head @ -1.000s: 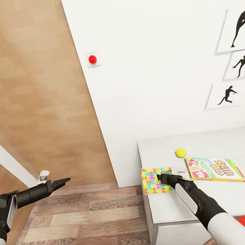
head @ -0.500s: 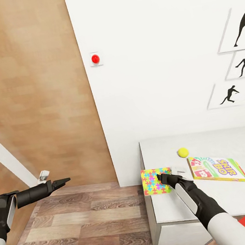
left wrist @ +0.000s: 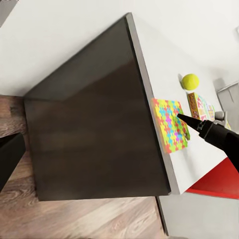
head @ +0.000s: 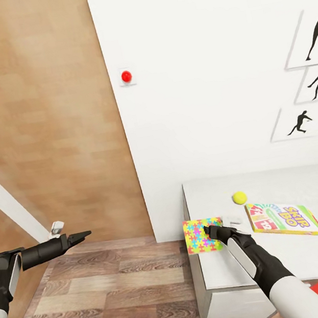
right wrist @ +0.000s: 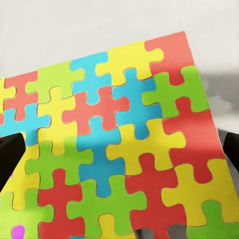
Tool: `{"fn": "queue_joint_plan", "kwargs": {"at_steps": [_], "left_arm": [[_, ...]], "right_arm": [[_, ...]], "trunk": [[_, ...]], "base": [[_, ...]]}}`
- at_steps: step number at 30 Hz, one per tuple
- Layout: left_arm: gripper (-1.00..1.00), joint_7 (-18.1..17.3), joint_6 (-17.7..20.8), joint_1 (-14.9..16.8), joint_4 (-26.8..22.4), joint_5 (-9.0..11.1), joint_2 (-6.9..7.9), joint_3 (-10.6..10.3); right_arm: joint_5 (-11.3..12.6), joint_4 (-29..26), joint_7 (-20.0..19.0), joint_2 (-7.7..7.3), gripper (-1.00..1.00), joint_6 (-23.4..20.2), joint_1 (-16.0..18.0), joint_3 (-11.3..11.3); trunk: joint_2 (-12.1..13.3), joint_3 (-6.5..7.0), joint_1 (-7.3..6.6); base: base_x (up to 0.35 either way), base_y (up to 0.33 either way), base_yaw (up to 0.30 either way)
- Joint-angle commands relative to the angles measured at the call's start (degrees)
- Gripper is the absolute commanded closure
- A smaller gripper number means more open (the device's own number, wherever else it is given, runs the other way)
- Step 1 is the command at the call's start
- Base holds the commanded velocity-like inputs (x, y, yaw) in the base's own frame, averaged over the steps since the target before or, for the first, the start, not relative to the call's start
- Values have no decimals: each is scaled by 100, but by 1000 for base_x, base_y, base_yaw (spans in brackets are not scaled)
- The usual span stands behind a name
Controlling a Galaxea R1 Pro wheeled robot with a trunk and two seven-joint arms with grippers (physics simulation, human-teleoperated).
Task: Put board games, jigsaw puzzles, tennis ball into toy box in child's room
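I am reaching my right gripper (head: 208, 230), fingers spread wide, over the thin square multicoloured jigsaw puzzle (head: 203, 234) lying just beneath it at the pale grey table (head: 299, 254) corner, aiming to pinch its overhanging edge squarely.

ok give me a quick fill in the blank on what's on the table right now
1. The right claw is at the jigsaw puzzle, which overhangs the table's ____ edge.
2. The tennis ball lies between the wall and the box lettered ____.
3. The button on the wall is ____.
4. The left claw hangs over the ____.

Missing words: left; SKIP-BO; red; floor
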State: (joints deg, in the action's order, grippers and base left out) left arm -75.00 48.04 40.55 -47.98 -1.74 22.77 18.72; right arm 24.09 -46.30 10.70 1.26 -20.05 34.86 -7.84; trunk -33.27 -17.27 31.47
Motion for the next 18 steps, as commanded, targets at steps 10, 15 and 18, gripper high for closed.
{"fn": "queue_joint_plan", "kwargs": {"at_steps": [10,15,18], "left_arm": [[-100,-32,57,5,-1,-20,-1,9],[-100,-32,56,5,-1,-20,-1,9],[-100,-32,56,5,-1,-19,-1,9]], "right_arm": [[62,-21,53,-11,-100,-12,-2,-16],[68,-83,47,-16,-100,-9,-26,-15],[72,-105,46,-15,-100,-11,-36,-10]], "trunk": [[-8,70,2],[-8,114,2],[-8,141,2]], "base": [[0,1,-53],[0,0,-88],[0,0,-93]]}}
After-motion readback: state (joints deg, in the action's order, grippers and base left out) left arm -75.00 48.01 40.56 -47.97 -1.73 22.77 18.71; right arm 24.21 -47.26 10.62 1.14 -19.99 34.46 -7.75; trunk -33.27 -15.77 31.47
